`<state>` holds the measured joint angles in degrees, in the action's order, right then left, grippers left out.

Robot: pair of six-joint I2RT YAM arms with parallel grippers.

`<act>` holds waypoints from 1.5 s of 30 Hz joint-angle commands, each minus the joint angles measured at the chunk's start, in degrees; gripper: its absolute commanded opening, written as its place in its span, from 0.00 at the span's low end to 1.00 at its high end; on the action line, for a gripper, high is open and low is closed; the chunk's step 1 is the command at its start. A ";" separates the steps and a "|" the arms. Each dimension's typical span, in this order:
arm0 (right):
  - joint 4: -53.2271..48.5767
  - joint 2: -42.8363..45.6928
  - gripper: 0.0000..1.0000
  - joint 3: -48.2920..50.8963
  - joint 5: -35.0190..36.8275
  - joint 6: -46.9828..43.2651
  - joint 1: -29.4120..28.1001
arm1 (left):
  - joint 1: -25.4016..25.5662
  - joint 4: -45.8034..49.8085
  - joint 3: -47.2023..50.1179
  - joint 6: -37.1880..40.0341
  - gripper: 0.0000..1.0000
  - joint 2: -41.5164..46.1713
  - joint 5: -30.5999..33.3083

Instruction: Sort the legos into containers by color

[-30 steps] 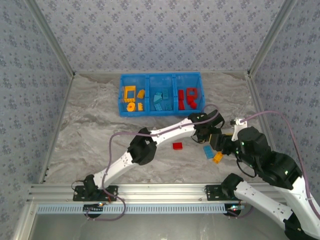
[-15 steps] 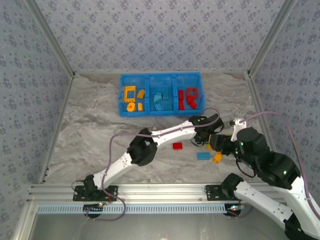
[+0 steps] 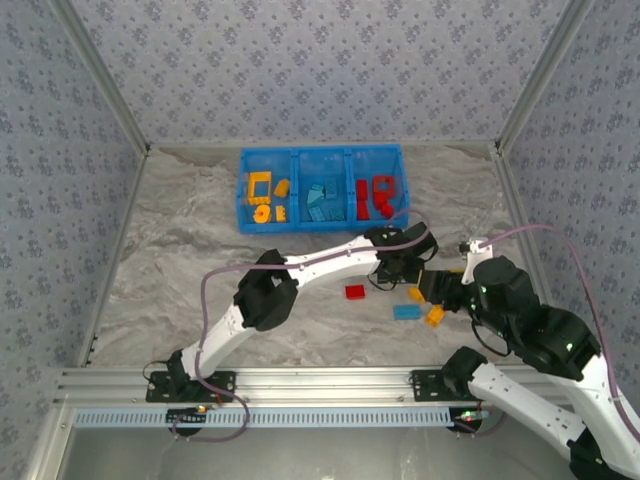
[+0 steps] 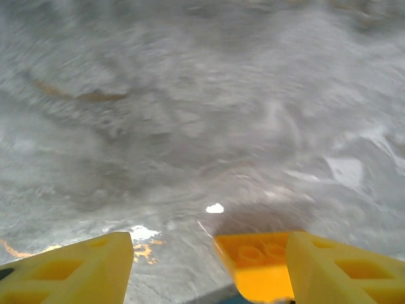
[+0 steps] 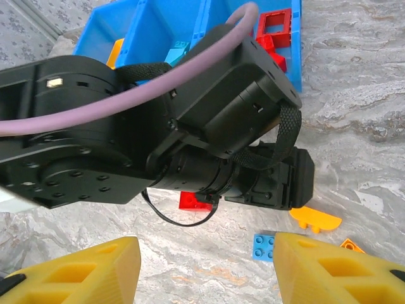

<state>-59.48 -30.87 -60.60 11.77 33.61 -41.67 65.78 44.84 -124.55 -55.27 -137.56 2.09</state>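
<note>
The blue bin (image 3: 320, 200) stands at the back with yellow, blue and red legos sorted into its three compartments. On the table lie a red lego (image 3: 355, 292), a blue lego (image 3: 406, 312) and two orange legos (image 3: 415, 294) (image 3: 435, 316). My left gripper (image 3: 398, 272) hangs low over them, jaws open. An orange brick (image 4: 259, 263) rests against its right finger (image 4: 345, 272), with a wide gap to the other finger. My right gripper (image 5: 205, 272) is open and empty, just right of the blue lego (image 5: 264, 246) and facing the left wrist.
The left arm's black wrist (image 5: 190, 126) stands close in front of the right gripper. Metal frame posts and patterned walls close in the table on three sides. The bin's rim (image 5: 145, 31) lies beyond the left arm.
The left arm has drawn back to the left, its elbow swinging left. The blue lego, tilted a second ago, now lies flat a little lower left. The right arm has not moved.
</note>
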 commanded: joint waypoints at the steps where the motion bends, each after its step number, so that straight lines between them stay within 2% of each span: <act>1: 1.89 2.24 0.60 -0.84 -0.23 -1.51 -0.41 | 1.02 0.66 -5.63 15.39 0.65 0.35 -3.86; 6: 3.80 5.19 0.63 -1.74 -2.01 -3.42 -0.36 | 1.35 -2.29 -2.21 32.97 0.68 0.03 -8.18; 11: 3.17 5.55 0.64 -2.48 -1.24 -3.92 -0.40 | 2.52 -2.63 -1.02 50.13 0.70 0.41 -9.03; 18: 3.52 5.48 0.64 -2.33 -1.52 -3.56 -0.35 | 2.55 -2.99 -0.19 62.07 0.70 -0.57 -14.56; 23: 3.50 5.49 0.64 -2.28 -1.61 -3.57 -0.42 | 2.56 -4.37 0.70 65.93 0.71 -1.28 -13.28; 30: 3.74 5.48 0.65 -2.24 -2.10 -3.46 -0.39 | 2.54 -1.29 -4.77 68.43 0.72 -5.62 -14.71; 37: 3.15 5.79 0.64 -2.24 -1.31 -2.96 -0.38 | 2.53 0.01 -8.26 68.57 0.67 -8.66 -14.83; 41: 3.28 5.78 0.65 -1.96 -1.40 -2.67 -0.43 | 2.53 0.31 -10.14 67.94 0.61 -9.89 -14.91; 45: 3.40 5.75 0.64 -1.63 -1.55 -2.49 -0.35 | 2.57 1.08 -11.30 68.04 0.50 -10.89 -14.42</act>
<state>-56.80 -25.76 -61.95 10.66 30.85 -41.67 67.90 43.88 -133.45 12.10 -146.52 -11.38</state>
